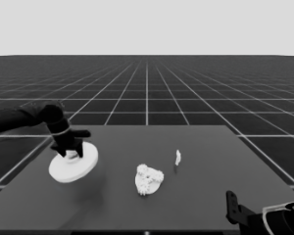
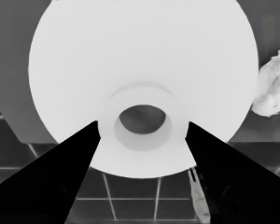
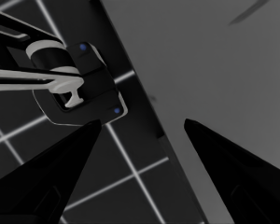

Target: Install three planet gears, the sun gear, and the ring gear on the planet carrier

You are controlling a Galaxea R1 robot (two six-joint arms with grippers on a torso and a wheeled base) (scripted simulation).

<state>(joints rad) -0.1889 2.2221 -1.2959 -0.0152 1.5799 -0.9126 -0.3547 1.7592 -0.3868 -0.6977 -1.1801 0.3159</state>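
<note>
Over the left end of the dark table (image 1: pixel 201 196), the left gripper (image 1: pixel 71 152) is pressing its two black fingers against the raised hub of the larger round part (image 1: pixel 72 166), a big white flat disc with a hole in its middle. From the left wrist view, the fingers (image 2: pixel 72 163) are sitting on either side of that hub, touching it, so the gripper is clamping the disc (image 2: pixel 144 70). The disc is looking tilted, its near edge lower and a soft shadow spreading on the table beneath it.

Near the table's middle, the smaller round part (image 1: pixel 149 180) is lying flat, with small white toothed gears (image 1: pixel 143 171) sitting on top of it; how many, I cannot tell. Just beyond it and slightly to the right, a thin white piece (image 1: pixel 178 157) is standing upright, apart from the cluster.

At the lower right corner, the right arm is waiting, its gripper (image 3: pixel 140 140) hanging over the table's corner with its fingers spread apart, gripping nothing.
</note>
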